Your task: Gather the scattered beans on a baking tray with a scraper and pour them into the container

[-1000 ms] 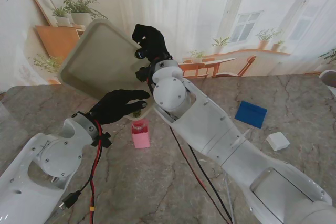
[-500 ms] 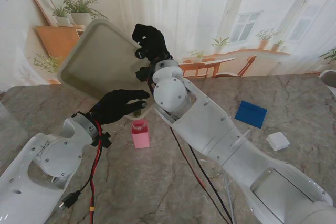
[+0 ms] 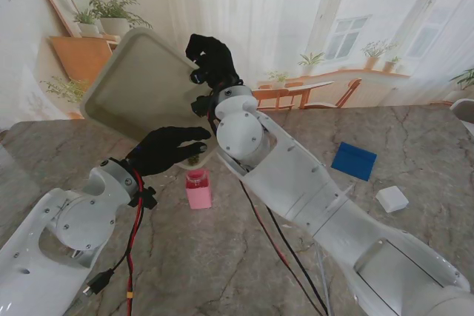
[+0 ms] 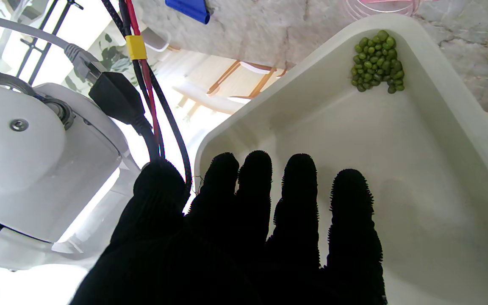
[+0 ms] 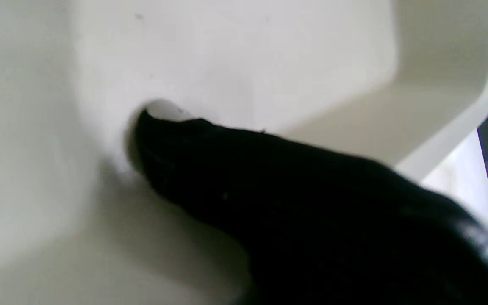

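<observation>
Pouring: the step in hand is judged to be tipping the baking tray [image 3: 137,83] so that the beans [image 4: 376,61] slide from its low corner into the pink container [image 3: 198,188].
Tray position: it is held clear of the marble table [image 3: 415,138], steeply tilted, high side up and to the left in the stand view, low corner just over the container.
Tray axis: the long axis is seen to run from upper left down toward the container, so the low corner points at the mouth.
Beans: a tight green heap is lodged in that low corner, not yet over the rim.
Right hand [image 3: 211,57]: clamped on the tray's upper rim, a fingertip pressed on the inner wall in the wrist view.
Left hand [image 3: 167,148]: fingers are laid against the tray near its lower edge; whether it is truly gripped cannot be told.
Doing it well: the tilt should be raised slowly, with the corner kept centred over the narrow mouth, since round beans are likely to roll out in a rush.
Scraper [image 3: 354,160]: the blue tool lies apart on the table to the right.
Other: a small white block [image 3: 392,198] rests near it.
</observation>
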Robot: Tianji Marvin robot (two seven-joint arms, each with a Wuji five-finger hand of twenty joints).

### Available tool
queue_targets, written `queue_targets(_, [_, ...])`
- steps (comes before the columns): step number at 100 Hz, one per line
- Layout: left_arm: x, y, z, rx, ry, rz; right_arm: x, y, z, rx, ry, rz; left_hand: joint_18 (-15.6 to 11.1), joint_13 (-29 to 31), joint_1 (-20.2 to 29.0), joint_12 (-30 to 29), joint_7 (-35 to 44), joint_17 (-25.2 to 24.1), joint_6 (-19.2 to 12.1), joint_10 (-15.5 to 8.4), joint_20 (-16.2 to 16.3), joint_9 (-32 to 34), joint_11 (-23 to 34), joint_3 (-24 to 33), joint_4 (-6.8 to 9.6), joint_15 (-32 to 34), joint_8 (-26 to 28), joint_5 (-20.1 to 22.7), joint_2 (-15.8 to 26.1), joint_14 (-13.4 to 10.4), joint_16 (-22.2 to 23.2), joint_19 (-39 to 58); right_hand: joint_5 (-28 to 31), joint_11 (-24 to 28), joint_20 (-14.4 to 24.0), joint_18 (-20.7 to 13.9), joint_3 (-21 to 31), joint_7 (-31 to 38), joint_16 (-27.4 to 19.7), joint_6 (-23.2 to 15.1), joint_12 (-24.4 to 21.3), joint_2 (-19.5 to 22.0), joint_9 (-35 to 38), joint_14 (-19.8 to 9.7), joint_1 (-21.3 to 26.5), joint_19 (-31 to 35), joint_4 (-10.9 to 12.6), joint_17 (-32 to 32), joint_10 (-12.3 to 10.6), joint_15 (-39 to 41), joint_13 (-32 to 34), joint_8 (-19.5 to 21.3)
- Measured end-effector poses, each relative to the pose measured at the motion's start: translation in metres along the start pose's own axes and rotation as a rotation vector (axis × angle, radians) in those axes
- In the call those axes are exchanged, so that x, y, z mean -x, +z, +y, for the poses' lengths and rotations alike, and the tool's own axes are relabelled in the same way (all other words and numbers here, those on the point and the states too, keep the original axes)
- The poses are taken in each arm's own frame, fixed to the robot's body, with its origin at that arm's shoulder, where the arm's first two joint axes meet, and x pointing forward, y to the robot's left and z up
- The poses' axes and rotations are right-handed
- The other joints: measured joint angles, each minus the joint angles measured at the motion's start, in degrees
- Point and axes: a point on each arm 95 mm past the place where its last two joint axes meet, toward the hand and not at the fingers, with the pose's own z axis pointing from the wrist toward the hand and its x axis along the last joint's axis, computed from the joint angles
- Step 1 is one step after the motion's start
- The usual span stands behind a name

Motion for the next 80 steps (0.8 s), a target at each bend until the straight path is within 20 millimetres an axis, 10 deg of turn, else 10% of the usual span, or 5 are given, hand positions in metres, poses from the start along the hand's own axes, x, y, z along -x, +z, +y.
queue_targets(80, [-0.0010,-0.0028,0.0019,0.000,-0.001,-0.003,-0.0069,-0.0081,-0.0003,-0.012,-0.017,0.039,0.0,0.0,0.0,0.0,0.0,0.0,0.0,0.0,0.0,0.0,0.0,0.0,0.00,0.0,0.0,0.0,0.0,0.0,0.0,0.0,0.0,0.0,0.1,0.0,0.0,0.0,0.4,0.0,0.1,0.0,0.0,0.0,0.0,0.0,0.0,0.0,0.0,0.0,0.0,0.0])
